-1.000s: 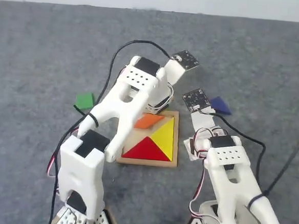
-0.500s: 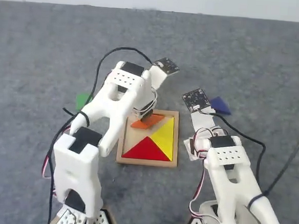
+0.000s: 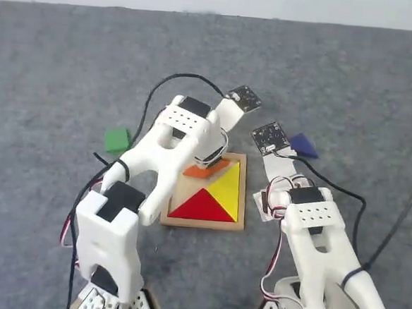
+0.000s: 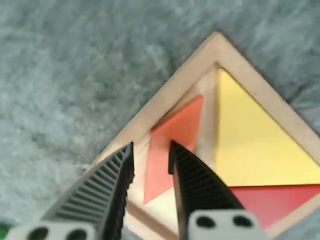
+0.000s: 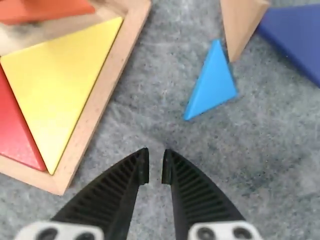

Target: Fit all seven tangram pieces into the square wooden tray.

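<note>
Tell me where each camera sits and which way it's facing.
High view: fixed, looking down on the table; shows the left arm and right arm at the wooden tray.
Left wrist view: on the left arm, looking down past the left gripper at the orange piece in a tray corner.
Right wrist view: on the right arm, looking down past the right gripper at the light blue triangle beside the tray.
Shared: both wrist views catch the yellow triangle.

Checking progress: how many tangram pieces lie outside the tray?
4: green piece left of the tray; dark blue piece, light blue triangle and plain wooden triangle on its right. Others may be hidden.
</note>
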{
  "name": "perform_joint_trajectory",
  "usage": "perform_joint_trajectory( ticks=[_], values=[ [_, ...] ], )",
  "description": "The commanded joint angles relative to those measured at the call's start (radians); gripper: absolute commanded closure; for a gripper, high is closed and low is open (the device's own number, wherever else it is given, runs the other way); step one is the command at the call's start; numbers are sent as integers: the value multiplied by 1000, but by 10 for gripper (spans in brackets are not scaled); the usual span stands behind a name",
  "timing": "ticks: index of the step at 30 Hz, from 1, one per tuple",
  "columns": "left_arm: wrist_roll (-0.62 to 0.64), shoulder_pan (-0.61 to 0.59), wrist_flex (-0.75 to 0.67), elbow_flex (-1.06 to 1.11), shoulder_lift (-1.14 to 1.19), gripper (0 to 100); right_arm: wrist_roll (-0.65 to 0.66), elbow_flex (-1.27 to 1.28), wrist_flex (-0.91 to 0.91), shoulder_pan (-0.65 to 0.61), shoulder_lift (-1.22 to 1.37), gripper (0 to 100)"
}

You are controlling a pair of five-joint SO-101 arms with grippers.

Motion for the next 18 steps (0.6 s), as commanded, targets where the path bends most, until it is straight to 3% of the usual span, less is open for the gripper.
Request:
perform_joint_trajectory(
  ticks=[1, 11, 18],
  values=[
    [0, 38, -14, 19, 9, 881, 12, -14, -15, -10, -4, 940],
    [68, -37, 120, -131, -130, 882, 8, -11, -8, -10, -25, 940],
    [-49, -123, 83, 160, -390, 882, 11, 52, 42, -10, -240, 940]
  ],
)
